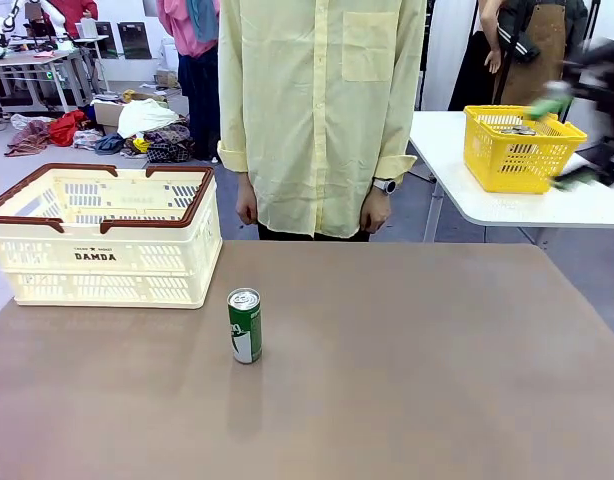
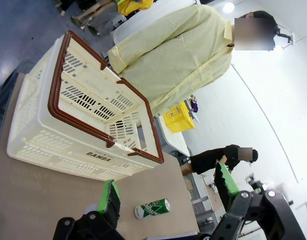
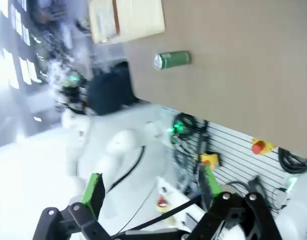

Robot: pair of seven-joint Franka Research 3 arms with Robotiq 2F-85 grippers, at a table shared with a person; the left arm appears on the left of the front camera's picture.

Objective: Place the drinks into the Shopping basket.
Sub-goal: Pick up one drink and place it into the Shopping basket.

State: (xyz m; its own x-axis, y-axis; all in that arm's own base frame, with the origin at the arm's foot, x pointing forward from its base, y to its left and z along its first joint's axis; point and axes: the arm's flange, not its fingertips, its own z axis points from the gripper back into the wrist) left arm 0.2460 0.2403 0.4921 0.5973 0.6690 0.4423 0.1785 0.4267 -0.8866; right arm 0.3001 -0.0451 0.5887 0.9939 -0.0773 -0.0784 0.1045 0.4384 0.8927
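One dark green drink can (image 1: 244, 326) with a silver top stands upright on the brown table, just right of the Shopping basket (image 1: 102, 235), which is cream with a brown rim and "DAMDA" on its side. In the left wrist view my left gripper (image 2: 167, 189) hangs open above the table, with the can (image 2: 152, 208) far below between its green fingers and the basket (image 2: 83, 110) beyond. My right gripper (image 1: 559, 140) is a blurred shape at the upper right, open. Its own view shows open green pads (image 3: 95, 192), the can (image 3: 172, 60) and the basket (image 3: 126, 19) far off.
A person in a pale yellow shirt (image 1: 317, 110) stands at the table's far edge, hands down. A yellow basket (image 1: 522, 148) sits on a white side table (image 1: 547, 205) at the right. The brown tabletop (image 1: 407, 360) is bare right of the can.
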